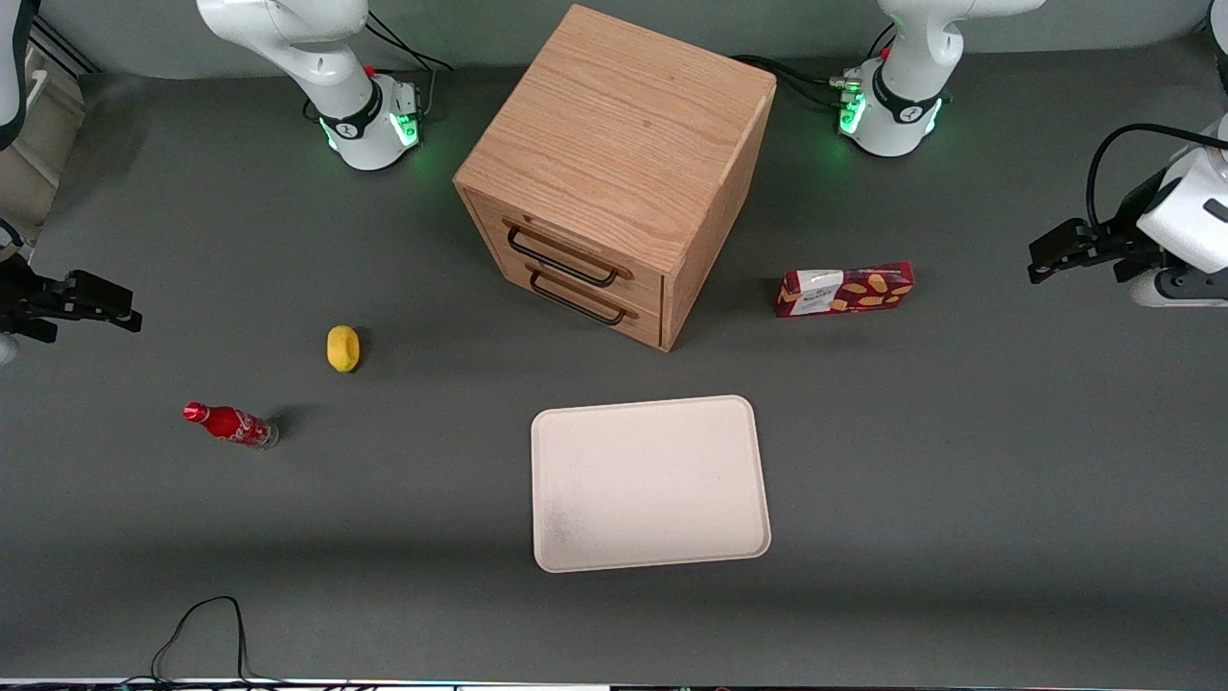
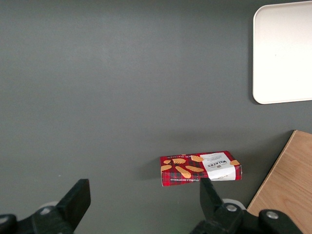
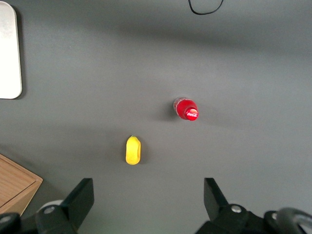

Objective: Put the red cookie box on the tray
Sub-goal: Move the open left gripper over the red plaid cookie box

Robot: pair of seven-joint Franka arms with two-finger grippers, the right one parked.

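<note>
Dark-red cookie box point(image 1: 844, 289) flat on table, white label, golden biscuits; hand point(image 2: 141, 204) spread apart above.

Dark grey matte worktop point(image 1: 959, 461) filling whole scene, lying under even overhead light with soft shadows. Oak two-drawer cabinet point(image 1: 614, 163) sitting near middle, black wire handles facing front camera at angle. Black cable point(image 1: 206, 633) looping at worktop edge nearest front camera.
</note>
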